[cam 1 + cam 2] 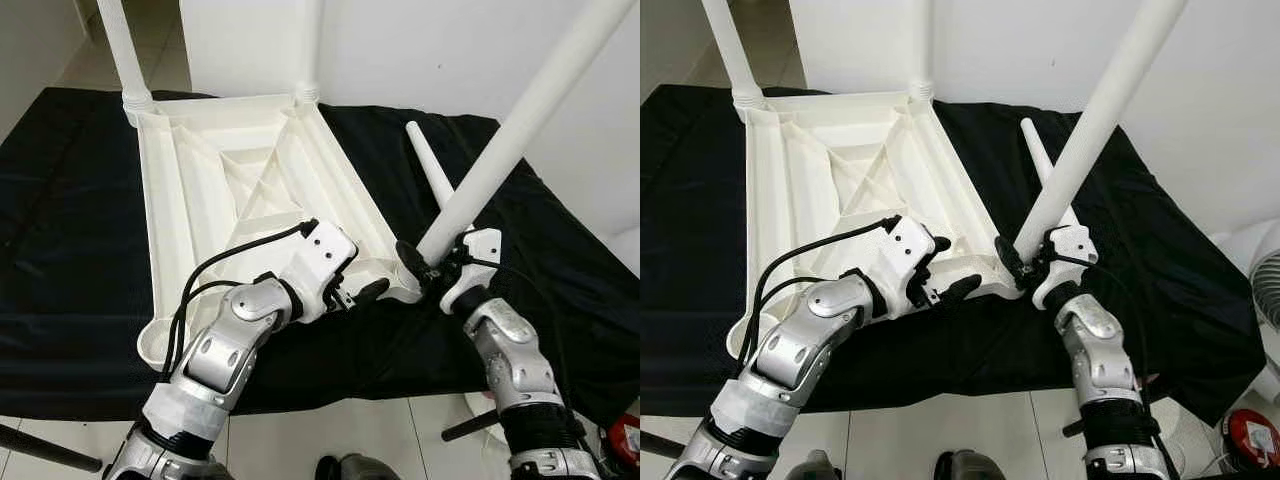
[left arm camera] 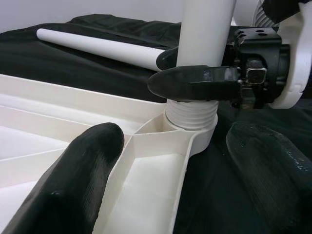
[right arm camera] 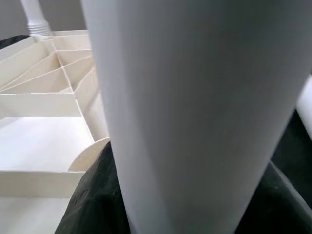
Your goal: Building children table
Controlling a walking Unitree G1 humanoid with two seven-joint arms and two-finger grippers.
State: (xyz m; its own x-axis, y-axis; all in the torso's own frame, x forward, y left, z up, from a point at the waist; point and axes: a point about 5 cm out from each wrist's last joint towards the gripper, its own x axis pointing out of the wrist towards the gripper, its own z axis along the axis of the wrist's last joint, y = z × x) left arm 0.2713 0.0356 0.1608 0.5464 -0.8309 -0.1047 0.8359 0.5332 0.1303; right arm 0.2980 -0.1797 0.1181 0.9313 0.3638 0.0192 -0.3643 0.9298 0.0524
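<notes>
Threading is the step we judge to be in hand: our right gripper (image 1: 425,268) is clamped around the base of a white table leg (image 1: 520,125), whose ribbed end sits in the near right corner socket (image 2: 191,127) of the upturned white tabletop (image 1: 215,190). That tabletop lies underside-up on a black cloth (image 1: 70,260). At the tabletop's far corners two legs already stand, one on the left (image 1: 122,45) and one on the right (image 1: 311,45). A fourth leg (image 1: 430,170) lies loose on the cloth just beyond the corner we are working.

Our left gripper (image 1: 358,293) is spread open, one finger (image 2: 73,180) hovering above the tabletop beside the socket, the other over the cloth outside it.

To do this well, we should first bring the leg upright, since it leans away from the tabletop and could cross-thread. We should press the left gripper down on the rim so the tabletop cannot spin, then turn the leg in short, regripped twists.
</notes>
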